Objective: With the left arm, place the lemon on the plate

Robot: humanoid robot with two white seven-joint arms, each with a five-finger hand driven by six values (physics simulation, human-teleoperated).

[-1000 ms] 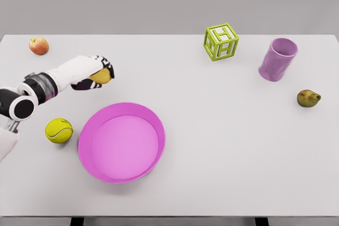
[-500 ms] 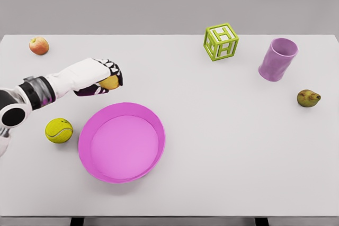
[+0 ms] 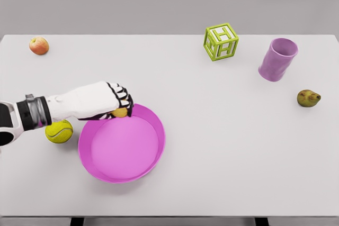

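Yellow lemon (image 3: 121, 112) sits clamped in the curled fingers of the left hand (image 3: 108, 101), held over the far left rim of the pink plate (image 3: 153, 154) on the white bench (image 3: 222, 130). Just left of the plate, a tennis ball (image 3: 58, 131) lies partly under the forearm

Simulated tabletop test bench, lab-like, not lived-in room. Flat white rectangular table (image 3: 212, 146) against bare grey backdrop, dark legs at bottom edge. Unrelated props scattered well apart: lime green open-frame letter cube (image 3: 221, 41), purple tumbler cup (image 3: 278, 59), red-yellow apple (image 3: 38, 45), yellow-green tennis ball (image 3: 58, 131), brownish pear (image 3: 308, 98), magenta round plate (image 3: 153, 157).
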